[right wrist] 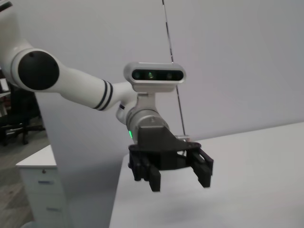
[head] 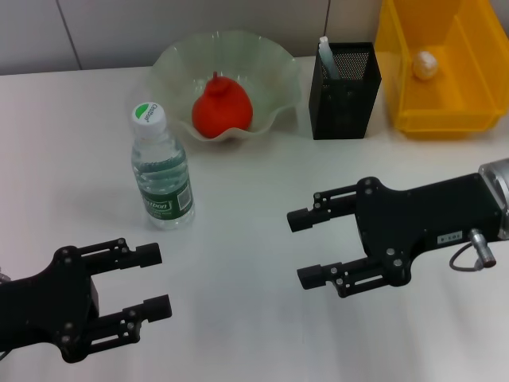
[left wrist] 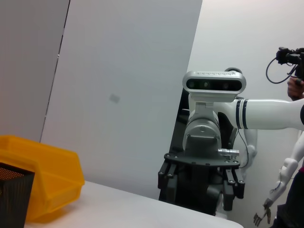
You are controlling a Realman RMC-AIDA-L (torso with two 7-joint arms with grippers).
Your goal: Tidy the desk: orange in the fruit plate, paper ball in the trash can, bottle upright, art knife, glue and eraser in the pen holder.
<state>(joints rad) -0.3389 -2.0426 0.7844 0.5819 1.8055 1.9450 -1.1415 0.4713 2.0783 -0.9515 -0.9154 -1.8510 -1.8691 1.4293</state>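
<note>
Head view: the orange (head: 222, 110) sits in the fruit plate (head: 179, 60) at upper centre. The bottle (head: 161, 171) stands upright on the white worktop (head: 238, 318), just left of and below the plate. The pen holder (head: 345, 91) stands right of the plate with a pale stick-like item (head: 328, 56) poking out of it. The yellow trash can (head: 398, 79) fills the upper right corner, with the paper ball (head: 425, 64) inside. The left hand (head: 156, 280) is at lower left, fingers apart, holding nothing. The right hand (head: 305, 247) is at centre right, fingers apart, also holding nothing.

Left wrist view: the trash can (left wrist: 47, 175) and the pen holder (left wrist: 14, 199) show at lower left; the right hand (left wrist: 199, 190) shows right of centre.

Right wrist view: the left hand (right wrist: 178, 180) hangs at centre, fingers spread, over the worktop (right wrist: 247, 185).
</note>
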